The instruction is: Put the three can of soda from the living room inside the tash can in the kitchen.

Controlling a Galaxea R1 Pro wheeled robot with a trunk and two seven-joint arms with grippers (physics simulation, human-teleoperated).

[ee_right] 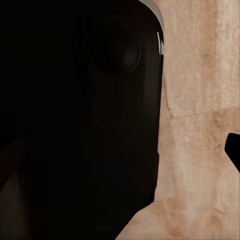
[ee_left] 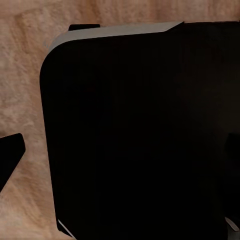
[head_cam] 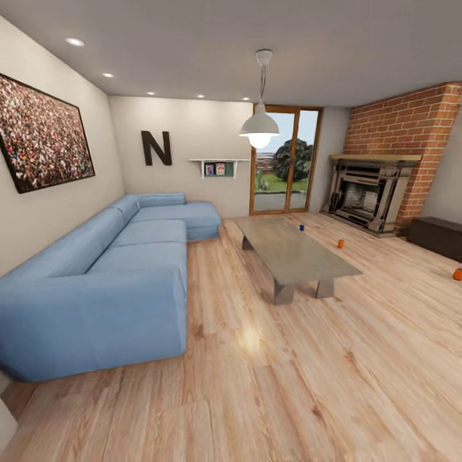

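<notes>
**Three cans spotted across the living room, none in hand yet**

While the robot looks over the living room from near the blue sofa (head_cam: 109,269), all three cans of soda are in sight, and they lie well apart from each other. One dark blue can (head_cam: 301,227) stands upright on the floor just beyond the coffee-table surface (head_cam: 292,253), near its far right edge. One orange can (head_cam: 341,243) stands on the wood floor (head_cam: 289,385) between that surface and the brick fireplace (head_cam: 369,196). A second orange can (head_cam: 457,274) sits on the floor at the right edge of the head view, near a dark low cabinet (head_cam: 436,236). So the count is two orange, one blue.

Each can is probably light, rigid and smooth-sided, so it could slip or tip if nudged; a grasp around the middle of the cylinder, from the side, looks safest.

Both wrist views show a dark robot body over floor planks, with only dark slivers at the edges, so I cannot tell whether either hand is wide or narrow. Neither appears to hold a can.
</notes>
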